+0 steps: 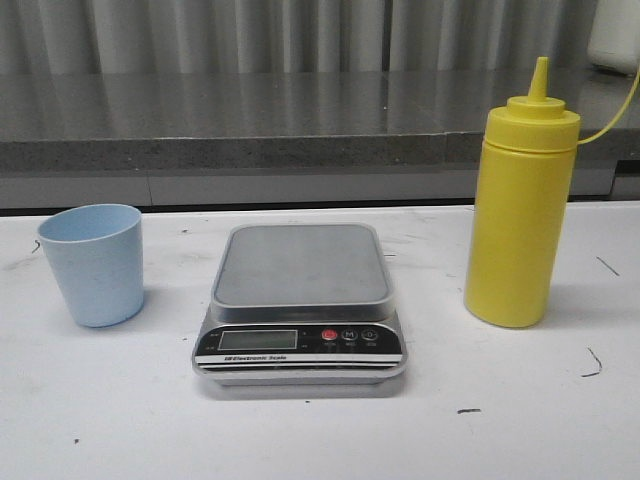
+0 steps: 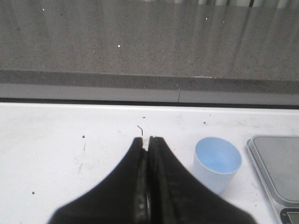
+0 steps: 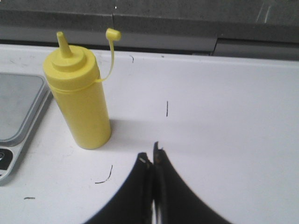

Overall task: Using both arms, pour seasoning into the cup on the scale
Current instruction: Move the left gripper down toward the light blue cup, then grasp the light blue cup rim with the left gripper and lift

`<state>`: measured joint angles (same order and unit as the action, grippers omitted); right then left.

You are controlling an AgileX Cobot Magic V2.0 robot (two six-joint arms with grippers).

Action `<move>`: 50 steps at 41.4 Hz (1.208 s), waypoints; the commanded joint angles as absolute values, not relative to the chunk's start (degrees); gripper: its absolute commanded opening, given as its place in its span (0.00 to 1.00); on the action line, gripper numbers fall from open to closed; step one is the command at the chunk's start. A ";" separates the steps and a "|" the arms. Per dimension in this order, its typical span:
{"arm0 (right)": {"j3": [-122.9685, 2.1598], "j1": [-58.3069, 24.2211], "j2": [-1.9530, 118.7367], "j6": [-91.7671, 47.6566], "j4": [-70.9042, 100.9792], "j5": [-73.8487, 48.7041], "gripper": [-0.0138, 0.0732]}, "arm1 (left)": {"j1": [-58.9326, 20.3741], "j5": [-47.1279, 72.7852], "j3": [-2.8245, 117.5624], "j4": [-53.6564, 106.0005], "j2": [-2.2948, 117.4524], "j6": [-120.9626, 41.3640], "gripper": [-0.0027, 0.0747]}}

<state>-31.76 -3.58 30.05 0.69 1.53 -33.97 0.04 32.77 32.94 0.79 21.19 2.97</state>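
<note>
You have a white table [image 1: 300, 430], scuffed with small dark marks, and directly behind its far edge runs a grey speckled ledge [image 1: 250, 120], above which hangs a pale pleated curtain [image 1: 300, 35], with a white object [image 1: 615, 35] at the ledge's right end.

pale blue cup [image 1: 92, 263], faintly speckled. bright yellow seasoning bottle [image 1: 521, 210]. scale [image 1: 300, 300] is silver-grey with a black strip and one red button [image 1: 329, 336]. white table [image 1: 520, 420], black scuffs.
</note>
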 commanded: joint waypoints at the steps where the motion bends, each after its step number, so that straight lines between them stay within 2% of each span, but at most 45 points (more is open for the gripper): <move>1: -33.59 -3.52 33.44 0.00 1.08 -30.16 0.02 | 0.08 28.37 33.31 1.41 22.91 3.46 0.01; 10: -33.59 -3.52 40.08 0.00 1.52 -31.62 0.05 | 0.08 28.12 31.54 1.41 25.56 3.46 0.01; 14: -33.59 -3.52 41.88 0.00 1.52 -31.85 0.18 | 0.08 28.25 31.64 1.03 27.52 3.46 0.03; 17: -33.59 -3.52 42.47 0.00 1.52 -31.85 0.36 | -0.33 28.48 31.96 1.03 29.26 3.46 0.12; 20: -33.59 -3.52 42.47 0.00 1.52 -31.92 0.55 | -0.72 28.70 32.67 1.03 31.14 3.36 0.28; 22: -33.59 -3.52 42.47 0.00 1.40 -31.92 0.65 | -1.35 28.86 33.45 1.03 32.46 3.36 0.42; 25: -33.59 -3.52 42.47 0.00 0.95 -32.04 0.72 | -2.74 29.26 35.08 1.03 34.60 3.24 0.57; 29: -33.59 -3.52 42.47 0.00 0.65 -32.68 0.73 | -4.98 32.58 39.06 1.03 38.52 0.80 0.64; 40: -33.59 -3.52 42.47 0.00 0.65 -33.02 0.73 | -10.96 40.99 51.05 1.03 52.52 0.53 0.63; 50: -33.59 -3.52 42.47 0.00 0.65 -33.07 0.73 | -12.90 44.00 59.90 0.93 68.20 0.53 0.63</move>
<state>-31.76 -3.58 42.45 0.69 1.44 -35.96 -12.30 45.60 55.82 0.79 65.12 0.66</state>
